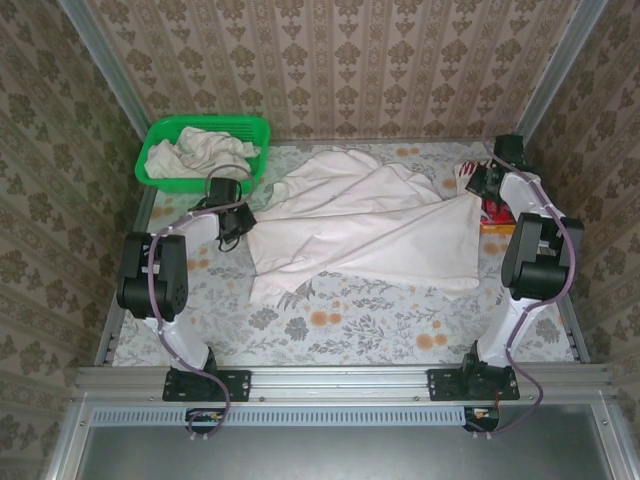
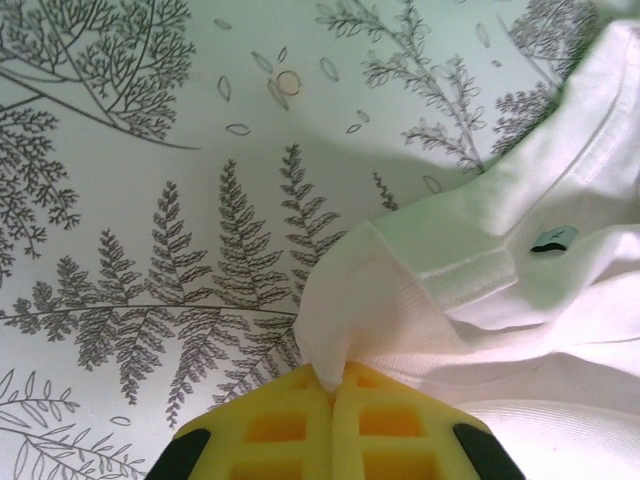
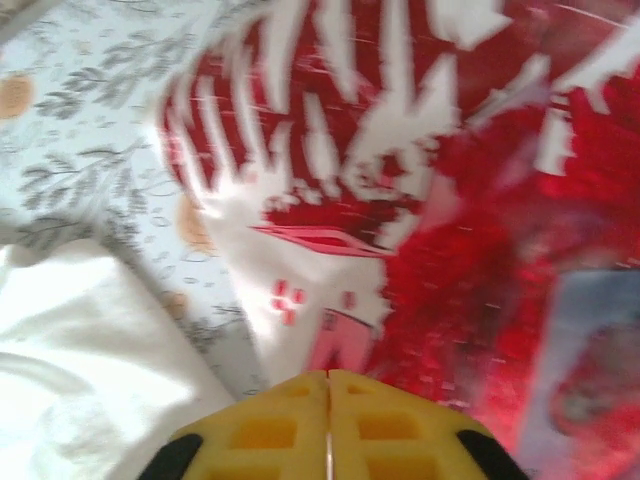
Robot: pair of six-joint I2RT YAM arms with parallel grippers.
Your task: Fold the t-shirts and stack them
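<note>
Now: my left gripper (image 2: 334, 378) clenched on thin sleeve-hem edge of white t-shirt (image 2: 520, 280), lower centre of wrist frame. Shirt lay rumpled across middle of top frame. My right gripper (image 3: 328, 378) was shut on corner of white t-shirt, low over red-and-white shirt (image 3: 450, 200) at upper right of top frame. Risks: hem bite looked shallow, could slip under pull; right fingers could snag red-and-white shirt and drag it askew.

The site is a robotics laboratory test cell dressed as a home. Silver aluminium-profile frame posts (image 1: 100, 60) carry beige damask wallpaper panels (image 1: 330, 60). A silver aluminium base rail (image 1: 340, 383) edges the floral-covered table (image 1: 380, 320). An off-white cotton t-shirt (image 1: 370, 225) and a green plastic mesh basket (image 1: 210, 122) lie on it as household items.
</note>
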